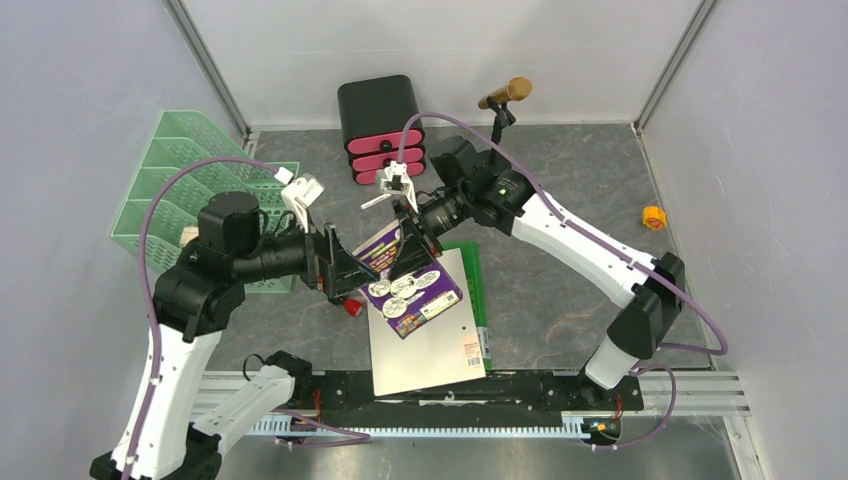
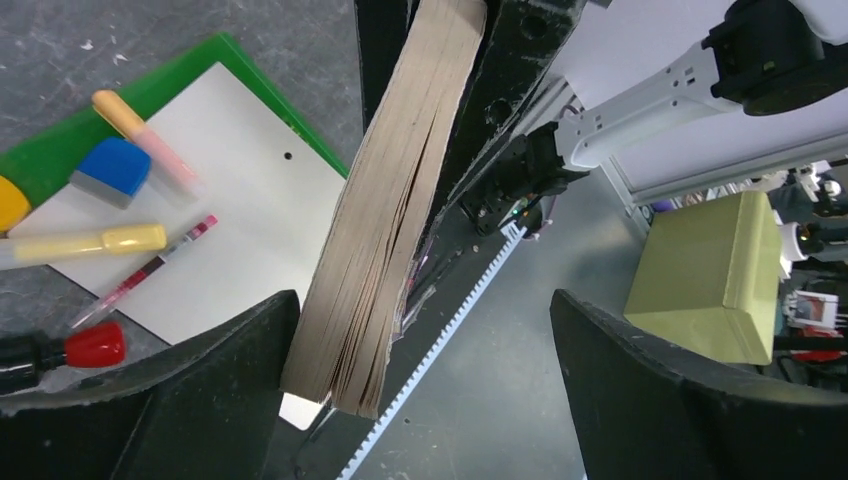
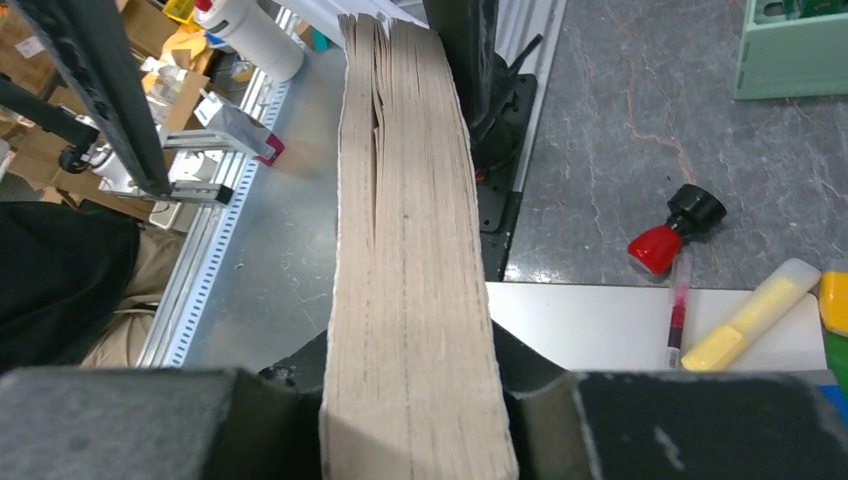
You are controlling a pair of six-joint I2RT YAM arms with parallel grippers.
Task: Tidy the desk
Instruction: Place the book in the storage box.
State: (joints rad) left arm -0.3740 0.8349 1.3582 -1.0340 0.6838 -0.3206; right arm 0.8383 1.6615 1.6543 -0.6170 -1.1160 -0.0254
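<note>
The dark-grey veined desk [image 1: 560,290] carries a white sheet [image 1: 430,350] lying on a green folder [image 1: 475,290]. My right gripper [image 1: 405,245] is shut on the page edge of a thick purple-covered book [image 1: 415,290] and holds it tilted above the sheet. In the right wrist view the book [image 3: 410,300] fills the gap of that gripper [image 3: 415,400]. My left gripper [image 1: 350,275] is open at the book's left side. In the left wrist view the book's pages [image 2: 385,230] hang inside the left gripper [image 2: 422,300], close to one of its fingers [image 2: 200,390].
A stubby black-and-red object [image 2: 80,347], a yellow highlighter [image 2: 100,242], a pink pen [image 2: 150,268] and a blue block [image 2: 110,170] lie on or beside the sheet. A mint-green tiered tray [image 1: 175,180] stands far left. A black drawer box with pink fronts [image 1: 382,125] stands at the back. A small orange object [image 1: 653,217] lies far right.
</note>
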